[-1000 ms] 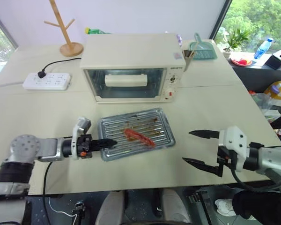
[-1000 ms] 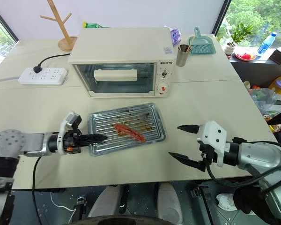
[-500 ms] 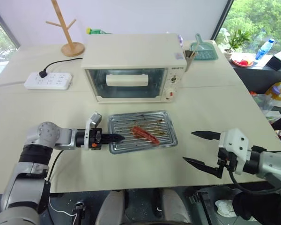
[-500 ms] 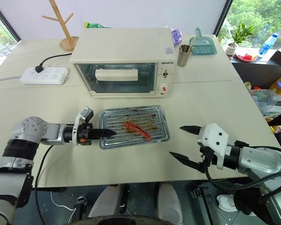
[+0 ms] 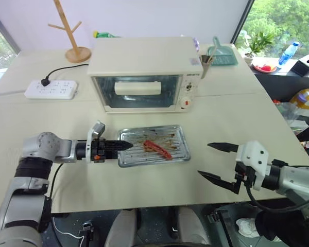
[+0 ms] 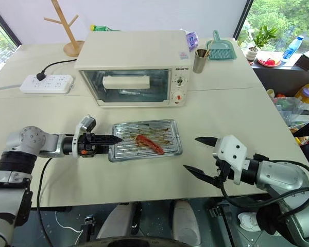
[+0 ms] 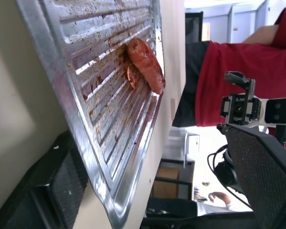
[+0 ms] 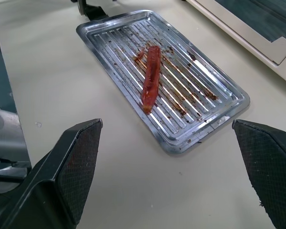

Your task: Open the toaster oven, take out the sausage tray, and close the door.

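Observation:
The cream toaster oven (image 5: 144, 56) stands at the back of the table, its glass door (image 5: 139, 91) upright and shut, the white bar handle (image 5: 138, 88) facing me. In front of it the metal sausage tray (image 5: 170, 135) lies flat on the table with a reddish sausage (image 5: 158, 148) on its ribs. My left gripper (image 5: 122, 146) is at the tray's left rim; in the left wrist view its fingers (image 7: 262, 171) stand wide apart, open, with that rim between them. My right gripper (image 5: 204, 159) hangs open and empty to the right of the tray.
A white power strip (image 5: 50, 88) and a wooden mug tree (image 5: 74, 36) are at the back left. A metal cup (image 5: 205, 63) and a teal dustpan (image 5: 221, 51) are right of the oven. A person in a red shirt (image 7: 229, 62) is to the right of the table.
My left gripper, shut on the tray's left rim before, has opened. The tray has turned from askew to square with the oven. The right arm has kept still.

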### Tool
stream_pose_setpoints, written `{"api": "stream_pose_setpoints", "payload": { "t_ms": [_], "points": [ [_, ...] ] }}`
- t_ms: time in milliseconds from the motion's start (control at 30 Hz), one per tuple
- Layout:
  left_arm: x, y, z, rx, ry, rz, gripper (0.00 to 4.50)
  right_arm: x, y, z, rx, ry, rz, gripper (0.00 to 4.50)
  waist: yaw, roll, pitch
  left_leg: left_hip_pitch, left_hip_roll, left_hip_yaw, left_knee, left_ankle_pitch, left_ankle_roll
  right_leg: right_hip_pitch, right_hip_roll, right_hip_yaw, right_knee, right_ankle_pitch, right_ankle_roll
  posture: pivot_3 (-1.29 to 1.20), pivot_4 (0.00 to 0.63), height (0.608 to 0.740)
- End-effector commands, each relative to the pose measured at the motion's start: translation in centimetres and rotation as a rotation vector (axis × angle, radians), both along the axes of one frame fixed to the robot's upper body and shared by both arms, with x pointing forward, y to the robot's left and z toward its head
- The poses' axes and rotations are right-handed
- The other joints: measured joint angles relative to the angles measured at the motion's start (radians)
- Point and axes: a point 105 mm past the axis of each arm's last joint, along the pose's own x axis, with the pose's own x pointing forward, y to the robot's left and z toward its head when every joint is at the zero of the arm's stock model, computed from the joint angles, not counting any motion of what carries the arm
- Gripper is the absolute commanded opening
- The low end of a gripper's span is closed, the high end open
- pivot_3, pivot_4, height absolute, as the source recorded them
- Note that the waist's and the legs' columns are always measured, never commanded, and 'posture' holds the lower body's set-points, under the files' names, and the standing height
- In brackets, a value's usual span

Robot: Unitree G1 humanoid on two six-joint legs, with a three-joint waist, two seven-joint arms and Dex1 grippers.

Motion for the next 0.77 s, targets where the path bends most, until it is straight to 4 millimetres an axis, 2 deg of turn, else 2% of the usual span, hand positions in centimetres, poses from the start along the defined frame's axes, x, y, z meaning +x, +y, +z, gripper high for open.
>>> {"api": "stream_pose_setpoints", "payload": {
  "t_ms": [33,100,200,300,400,533,667,767],
  "points": [
    [0.1,3.0,0.6,0.100,-0.073,0.068,4.46,0.2,0.2,0.6,0.004,-0.040,0.018,4.50,-0.002,0.000,0.000,0.000,0.000,0.000,0.000,0.000,0.000,0.000,0.000,0.000,0.000,0.000,0.000,0.00,0.150,0.740],
    [-0.2,4.5,0.8,0.195,-0.162,0.067,4.46,0.3,0.2,0.6,0.005,-0.040,0.019,4.50,-0.003,0.000,0.000,0.000,0.000,0.000,-0.001,0.000,0.000,-0.001,0.000,0.000,0.000,0.000,0.000,0.00,0.150,0.740],
    [-1.0,7.1,1.5,0.411,-0.436,-0.005,4.46,0.6,0.0,0.5,0.010,-0.034,0.016,4.50,-0.007,0.000,0.000,0.000,0.001,0.000,-0.001,0.000,0.000,-0.001,-0.001,0.001,0.000,0.000,0.000,0.00,0.150,0.740],
    [-2.1,8.1,3.2,0.533,-0.707,-0.115,4.46,1.2,-0.3,0.8,0.034,-0.022,0.008,4.50,-0.004,0.001,0.000,0.000,0.001,0.001,-0.002,0.000,0.000,-0.002,-0.003,0.002,-0.001,0.000,-0.001,0.00,0.150,0.740],
    [-3.0,8.4,5.5,0.583,-0.887,-0.190,4.46,1.9,-0.7,1.4,0.070,-0.002,-0.001,4.50,0.008,0.002,0.001,-0.002,0.001,0.002,-0.002,0.000,0.000,-0.002,-0.005,0.002,-0.002,0.000,-0.001,0.00,0.150,0.740],
    [-4.0,7.7,10.0,0.571,-1.059,-0.226,4.46,2.6,-1.4,2.3,0.099,0.057,0.014,4.50,0.012,0.003,0.002,-0.007,0.001,0.004,0.000,0.000,0.000,-0.002,-0.009,-0.003,-0.006,0.000,-0.001,0.00,0.150,0.740],
    [-5.9,7.5,11.1,0.632,-1.117,-0.356,4.46,2.6,-1.7,2.5,0.084,0.115,0.061,4.50,0.006,0.005,0.002,-0.011,0.001,0.006,0.000,-0.002,0.003,-0.002,-0.009,-0.004,-0.011,0.001,0.000,0.00,0.150,0.740],
    [-6.2,7.8,12.1,0.655,-1.132,-0.361,4.46,2.8,-1.8,2.7,0.070,0.131,0.089,4.50,0.002,0.006,0.003,-0.011,0.001,0.009,0.000,-0.004,0.007,-0.003,-0.007,-0.003,-0.011,0.000,0.001,0.00,0.150,0.740]
  ]
}}
